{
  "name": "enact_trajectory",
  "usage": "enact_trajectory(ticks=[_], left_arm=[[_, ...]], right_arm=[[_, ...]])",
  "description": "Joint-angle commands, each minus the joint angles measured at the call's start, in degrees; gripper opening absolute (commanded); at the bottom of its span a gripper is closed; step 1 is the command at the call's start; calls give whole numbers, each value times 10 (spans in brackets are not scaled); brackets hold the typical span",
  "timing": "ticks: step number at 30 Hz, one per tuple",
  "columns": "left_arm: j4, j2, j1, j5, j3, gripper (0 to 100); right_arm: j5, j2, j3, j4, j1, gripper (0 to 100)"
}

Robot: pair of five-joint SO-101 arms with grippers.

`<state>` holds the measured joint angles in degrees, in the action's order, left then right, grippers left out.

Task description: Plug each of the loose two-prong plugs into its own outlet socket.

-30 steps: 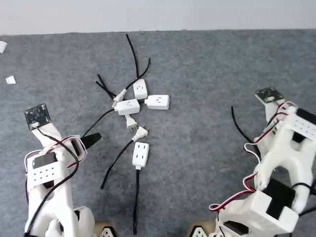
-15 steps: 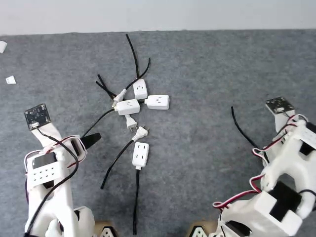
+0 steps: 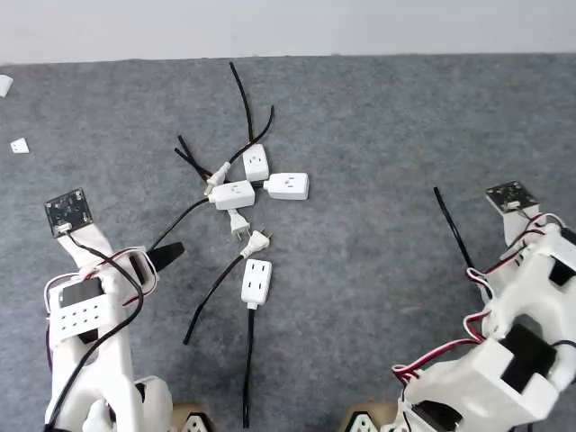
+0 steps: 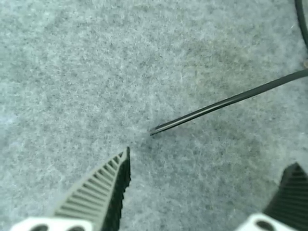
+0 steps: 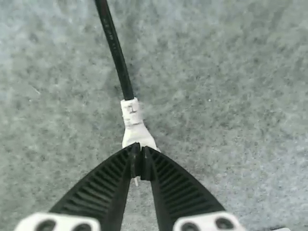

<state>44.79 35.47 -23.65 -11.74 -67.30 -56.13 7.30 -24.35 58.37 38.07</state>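
Several white outlet sockets lie mid-table: three clustered, one nearer on its own black cord. Two loose white plugs lie between them. My right gripper is shut on another white two-prong plug, whose black cord trails over the mat at the right. My left gripper is open above bare mat at the lower left, a thin black cable end just beyond its fingertips.
Grey felt mat covers the table up to a white wall at the far edge. Black cords fan out behind the socket cluster. Two small white bits lie at the far left.
The right arm has shifted right and slightly toward the near edge, dragging the plug's black cord to the right. The left arm and the socket cluster stayed put.
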Motion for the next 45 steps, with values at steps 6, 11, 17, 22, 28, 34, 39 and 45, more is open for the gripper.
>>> enact_trajectory(ticks=[6,11,17,22,28,34,39,45], left_arm=[[-17,-1,1,7,10,445],[-17,-1,1,7,10,445],[-17,-1,1,7,10,445],[-17,-1,1,7,10,445],[-17,0,0,7,10,445],[-17,3,-1,7,10,445],[-17,3,-1,7,10,445],[-17,2,-1,7,10,445]], right_arm=[[-4,0,92,77,-40,10],[-7,1,115,124,-71,53],[-8,8,113,114,-78,99],[-29,8,86,81,-74,105],[-55,8,70,79,-78,102],[-76,29,57,43,-73,105],[-80,63,64,43,-76,102],[-80,69,68,39,-74,101]])
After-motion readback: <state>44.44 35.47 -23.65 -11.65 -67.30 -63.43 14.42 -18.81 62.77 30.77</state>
